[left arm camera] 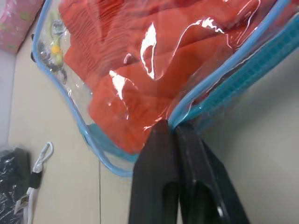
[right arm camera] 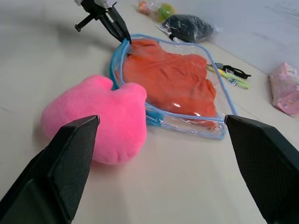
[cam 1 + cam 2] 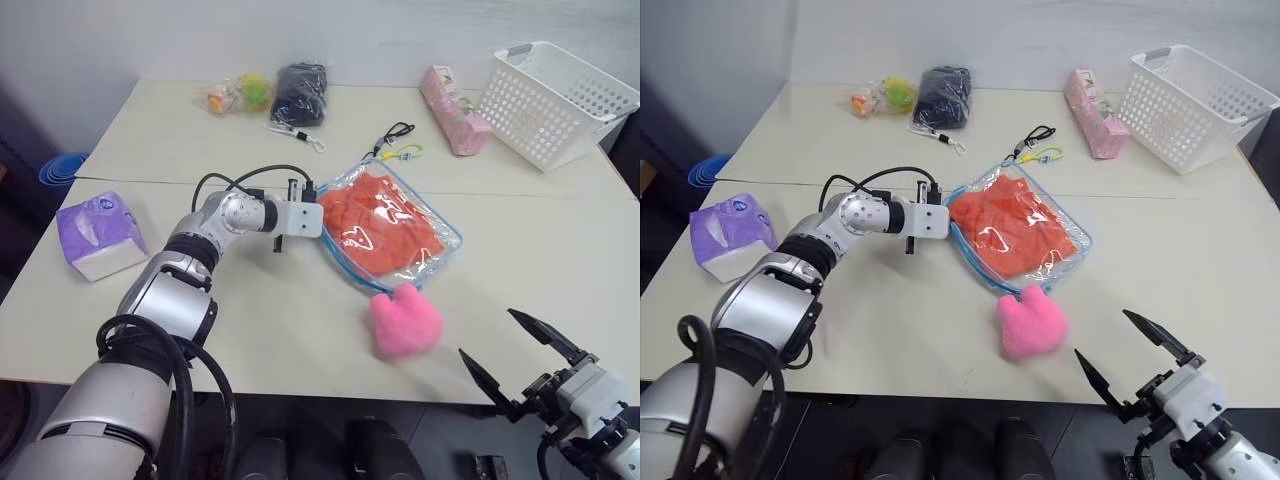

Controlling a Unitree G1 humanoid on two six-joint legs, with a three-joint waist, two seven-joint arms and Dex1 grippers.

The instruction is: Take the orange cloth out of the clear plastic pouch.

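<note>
Head view: orange cloth sealed inside clear pouch on worktop; my left fingers at its left corner.

Left wrist view: fingers clenched on blue trim; pull gently, keeping the pinch.

Right wrist view: my right fingers spread, empty; should pin the pouch.

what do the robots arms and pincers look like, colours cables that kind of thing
The left arm is built of rounded silver-grey metal segments with dark joints, ending in a flat white wrist block. Black cables loop over its wrist and coil thickly around the upper arm. The left pincer has two slim glossy black fingers tapering to tips. The right pincer has two pointed black fingers, finely textured, on a white and grey wrist body.
</note>
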